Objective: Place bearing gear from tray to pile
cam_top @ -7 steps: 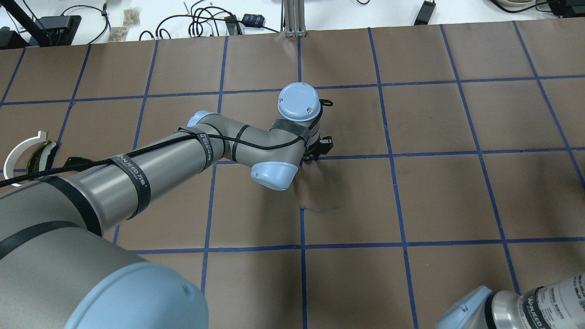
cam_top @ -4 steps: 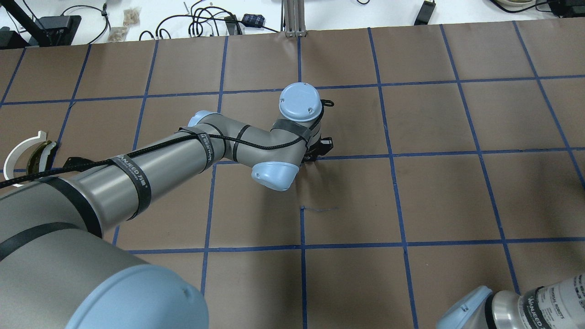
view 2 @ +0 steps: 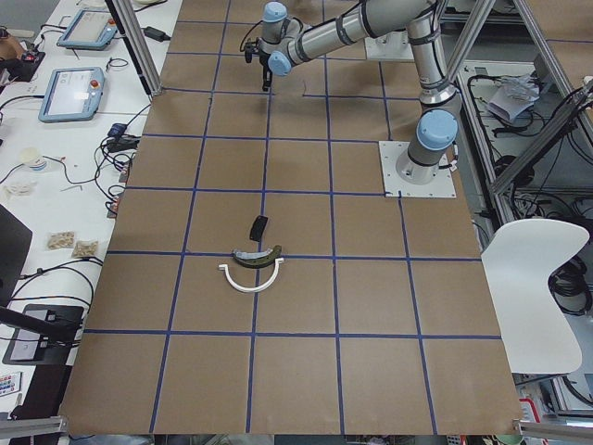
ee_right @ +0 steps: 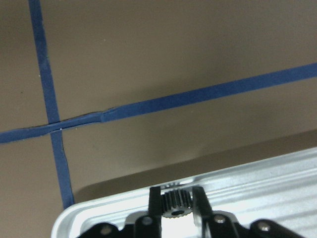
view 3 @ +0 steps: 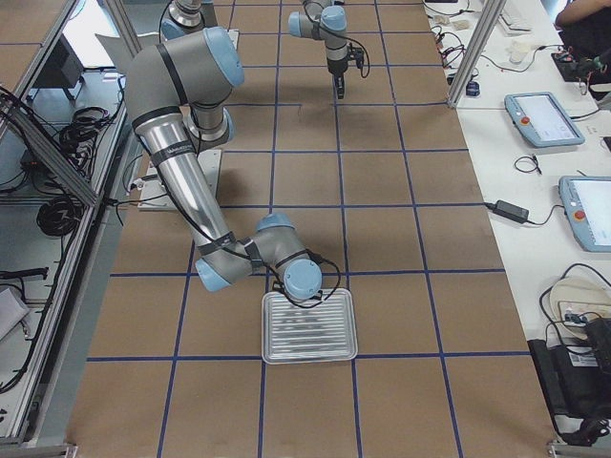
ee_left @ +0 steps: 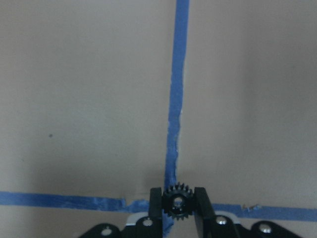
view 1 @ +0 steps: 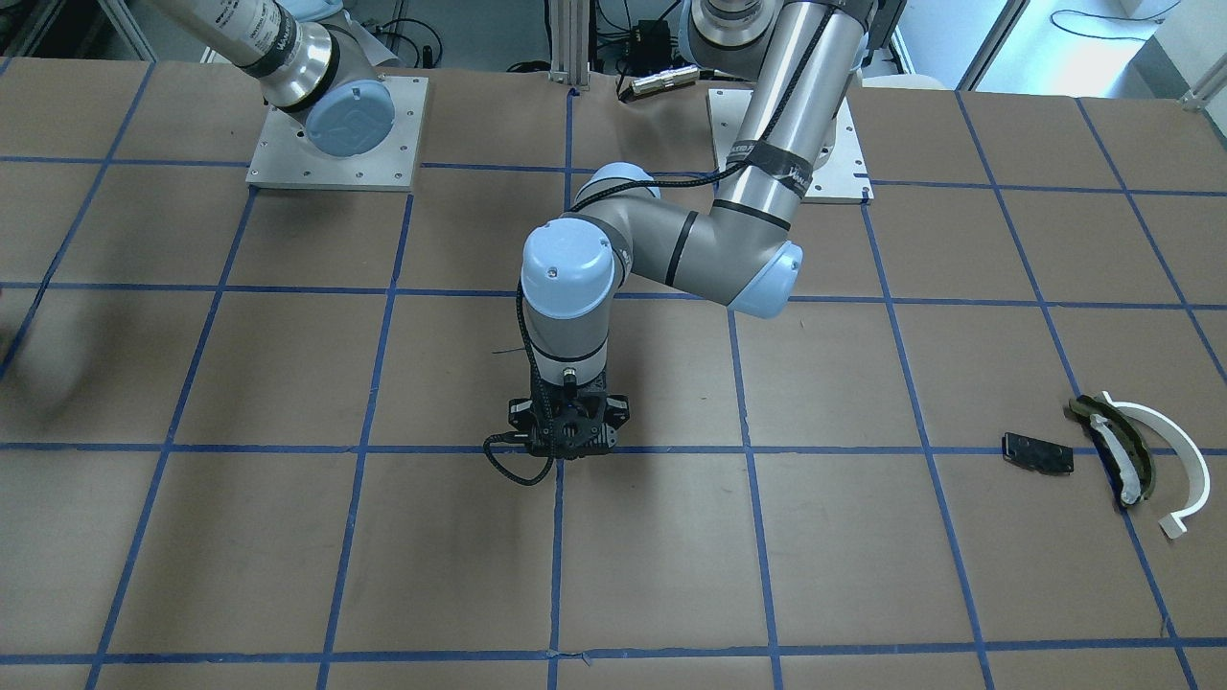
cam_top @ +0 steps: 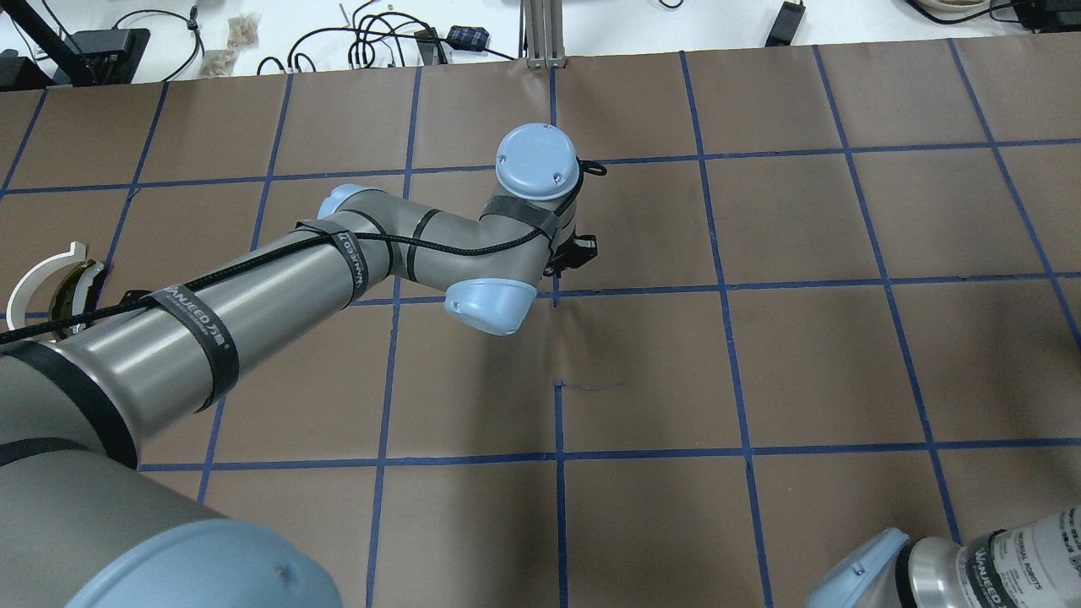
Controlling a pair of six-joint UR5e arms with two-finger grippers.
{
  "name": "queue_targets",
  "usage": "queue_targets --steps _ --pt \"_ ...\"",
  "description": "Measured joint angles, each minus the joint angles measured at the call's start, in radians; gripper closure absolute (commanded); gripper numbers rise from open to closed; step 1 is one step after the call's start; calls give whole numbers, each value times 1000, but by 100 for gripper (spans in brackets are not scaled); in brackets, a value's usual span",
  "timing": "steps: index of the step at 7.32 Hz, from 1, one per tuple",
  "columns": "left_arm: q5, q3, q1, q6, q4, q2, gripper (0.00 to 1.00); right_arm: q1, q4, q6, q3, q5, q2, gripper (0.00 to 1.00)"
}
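Observation:
In the left wrist view my left gripper [ee_left: 177, 198] is shut on a small black toothed bearing gear [ee_left: 177, 207], above a crossing of blue tape lines. It hangs near the table's middle [cam_top: 567, 257], fingers pointing down [view 1: 564, 452]. The pile lies far toward my left end: a white arc [view 1: 1174, 450], an olive curved piece [view 1: 1117, 446] and a flat black plate [view 1: 1037, 452]. My right gripper [ee_right: 177, 198] hovers over the left rim of the metal tray [ee_right: 257, 183], and a similar small black gear [ee_right: 177, 204] sits between its fingers.
The ribbed tray [view 3: 310, 360] sits at my right end, with the right arm's wrist over its left rim. Brown paper with a blue tape grid covers the table [cam_top: 802, 363]. Cables and boxes line the far edge [cam_top: 380, 42].
My left arm has raised its gripper a little and shifted it slightly, still over the crossing of tape lines. The right arm has not moved.

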Motion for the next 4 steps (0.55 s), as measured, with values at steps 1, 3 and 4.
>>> queue_targets --steps 1,3,4 --pt "3 -2 41 67 -48 28 87 0 20 26 -3 -7 -26 85" --pt "4 -18 190 181 -124 83 87 11 127 125 -1 -6 -126 85" --pt "4 -29 275 273 -145 108 87 35 233 196 6 3 -201 85"
